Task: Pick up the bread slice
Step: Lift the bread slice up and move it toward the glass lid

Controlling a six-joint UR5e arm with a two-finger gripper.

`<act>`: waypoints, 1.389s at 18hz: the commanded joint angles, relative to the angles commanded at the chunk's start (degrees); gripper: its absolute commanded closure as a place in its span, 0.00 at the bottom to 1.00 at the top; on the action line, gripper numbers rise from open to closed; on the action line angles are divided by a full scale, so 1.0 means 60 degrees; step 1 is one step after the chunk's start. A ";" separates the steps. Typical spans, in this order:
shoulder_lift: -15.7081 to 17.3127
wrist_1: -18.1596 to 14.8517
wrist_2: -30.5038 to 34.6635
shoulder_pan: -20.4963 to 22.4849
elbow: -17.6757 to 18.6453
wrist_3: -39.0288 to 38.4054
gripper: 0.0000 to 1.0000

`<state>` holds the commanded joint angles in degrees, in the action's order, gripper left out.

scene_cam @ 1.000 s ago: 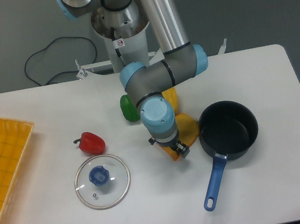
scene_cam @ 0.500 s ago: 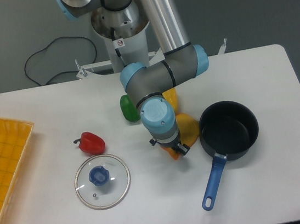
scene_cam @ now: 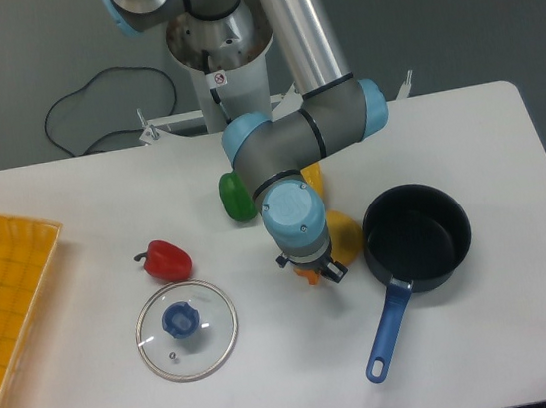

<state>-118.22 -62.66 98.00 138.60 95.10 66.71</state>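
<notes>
The bread slice (scene_cam: 346, 237) is a yellow-orange piece with a darker orange edge, lying just left of the black pot. Most of it is covered by the arm's blue wrist. My gripper (scene_cam: 310, 268) points straight down over the slice's left part. A small orange bit of crust shows between its dark fingers (scene_cam: 335, 273). The jaws appear closed on the slice, though the wrist hides the contact.
A black pot (scene_cam: 415, 236) with a blue handle (scene_cam: 388, 332) touches the slice's right side. A yellow pepper (scene_cam: 312, 181) and a green pepper (scene_cam: 235, 197) sit behind the arm. A red pepper (scene_cam: 167, 262) and a glass lid (scene_cam: 186, 330) lie to the left, and a yellow tray (scene_cam: 2, 290) lies at the far left edge.
The wrist has shifted slightly right. Less of the slice shows below the gripper than before. The pot's handle tip has swung a little to the left.
</notes>
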 joint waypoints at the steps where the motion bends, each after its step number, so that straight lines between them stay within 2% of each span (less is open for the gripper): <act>1: 0.0088 -0.0131 0.0000 0.0000 -0.0058 0.0000 1.00; 5: 0.0381 -0.1053 -0.0146 -0.0175 -0.0570 -0.0189 1.00; 8: 0.0747 -0.2092 -0.0876 -0.0321 -0.1097 -0.0526 1.00; 10: 0.0952 -0.2519 -0.1273 -0.0497 -0.1362 -0.0848 1.00; 13: 0.1216 -0.2608 -0.1420 -0.0761 -0.1552 -0.1098 1.00; 17: 0.1275 -0.2594 -0.1450 -0.0981 -0.1553 -0.1084 1.00; 25: 0.1510 -0.2608 -0.1406 -0.0879 -0.1494 -0.0996 1.00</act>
<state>-109.16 -78.31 89.56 133.33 86.13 60.73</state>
